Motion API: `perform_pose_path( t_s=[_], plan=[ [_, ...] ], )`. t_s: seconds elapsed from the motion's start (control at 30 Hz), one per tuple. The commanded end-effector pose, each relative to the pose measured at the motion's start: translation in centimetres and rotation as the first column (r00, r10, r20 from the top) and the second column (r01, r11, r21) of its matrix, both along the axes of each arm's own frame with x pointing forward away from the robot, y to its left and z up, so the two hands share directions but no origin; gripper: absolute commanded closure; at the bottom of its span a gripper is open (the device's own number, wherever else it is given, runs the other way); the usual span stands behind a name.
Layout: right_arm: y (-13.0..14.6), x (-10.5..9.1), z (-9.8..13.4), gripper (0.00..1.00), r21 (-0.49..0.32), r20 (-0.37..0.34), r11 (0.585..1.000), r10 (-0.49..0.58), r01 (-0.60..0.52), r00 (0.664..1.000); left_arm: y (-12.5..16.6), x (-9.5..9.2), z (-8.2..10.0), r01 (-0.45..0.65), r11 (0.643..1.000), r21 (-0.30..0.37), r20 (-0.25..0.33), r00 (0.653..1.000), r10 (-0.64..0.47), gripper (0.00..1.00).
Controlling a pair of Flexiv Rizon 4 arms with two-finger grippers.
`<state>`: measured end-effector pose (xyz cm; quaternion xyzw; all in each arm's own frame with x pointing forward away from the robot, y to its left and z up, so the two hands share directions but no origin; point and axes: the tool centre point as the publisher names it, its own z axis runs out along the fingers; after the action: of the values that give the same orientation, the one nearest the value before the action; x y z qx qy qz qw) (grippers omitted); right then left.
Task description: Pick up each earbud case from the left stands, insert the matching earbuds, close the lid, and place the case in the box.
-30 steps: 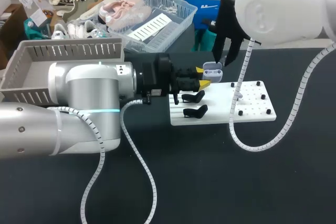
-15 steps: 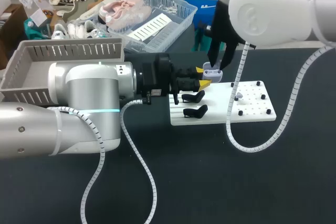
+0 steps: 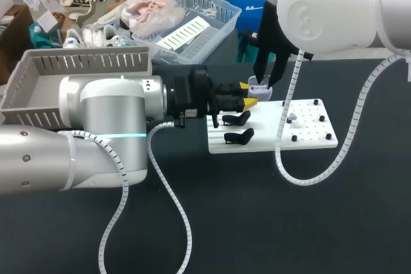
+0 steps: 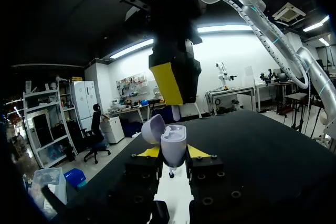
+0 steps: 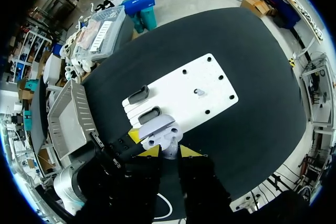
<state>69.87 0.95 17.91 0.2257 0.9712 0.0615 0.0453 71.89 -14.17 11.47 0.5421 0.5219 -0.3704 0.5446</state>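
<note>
A lilac earbud case (image 4: 173,142) with its lid open stands upright between the yellow tips of my left gripper (image 4: 173,153), which is shut on it just above the white board's (image 3: 308,129) far left corner. My right gripper (image 3: 264,76) hangs straight over the open case (image 5: 157,132), one yellow fingertip (image 4: 169,83) close above the lid. A small pale earbud (image 5: 169,153) sits pinched between the right gripper's (image 5: 169,151) tips. Another earbud (image 5: 199,92) lies on the board. Two black stands (image 3: 236,119) (image 3: 239,136) on the board's left side are bare.
A grey slatted box (image 3: 38,88) stands at the table's left, behind my left arm. A wire basket (image 3: 212,20) with shoes lies at the back. The right arm's white cable (image 3: 282,152) hangs over the board. Dark tabletop stretches in front.
My right gripper has shifted left and slightly down, coming in over the open case. The left gripper and the case have stayed still.
</note>
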Motion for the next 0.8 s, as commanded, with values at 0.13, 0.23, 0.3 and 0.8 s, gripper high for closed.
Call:
perform_pose_path(
  t_s=[0.13, 0.23, 0.3, 0.8],
  plan=[
    [0.13, 0.29, -0.34, 1.00, 0.001, -0.009, 1.000, -0.001, 0.001, 1.000, -0.03, -0.03, -0.05, -0.003, 1.000, -0.003, 0.002, 1.000, 0.003, 1.00],
    [0.06, 0.37, -0.42, 1.00, 0.000, -0.011, 1.000, -0.004, 0.004, 1.000, -0.03, -0.03, -0.05, -0.003, 1.000, -0.003, 0.002, 1.000, 0.003, 1.00],
    [0.01, 0.40, -0.44, 1.00, 0.000, -0.011, 1.000, -0.005, 0.005, 1.000, -0.03, -0.03, -0.05, -0.003, 1.000, -0.003, 0.002, 1.000, 0.003, 1.00],
    [-0.22, 0.78, -0.77, 1.00, -0.009, -0.019, 1.000, -0.003, 0.003, 1.000, -0.03, -0.03, -0.05, -0.003, 1.000, -0.003, 0.002, 1.000, 0.003, 1.00]
  ],
)
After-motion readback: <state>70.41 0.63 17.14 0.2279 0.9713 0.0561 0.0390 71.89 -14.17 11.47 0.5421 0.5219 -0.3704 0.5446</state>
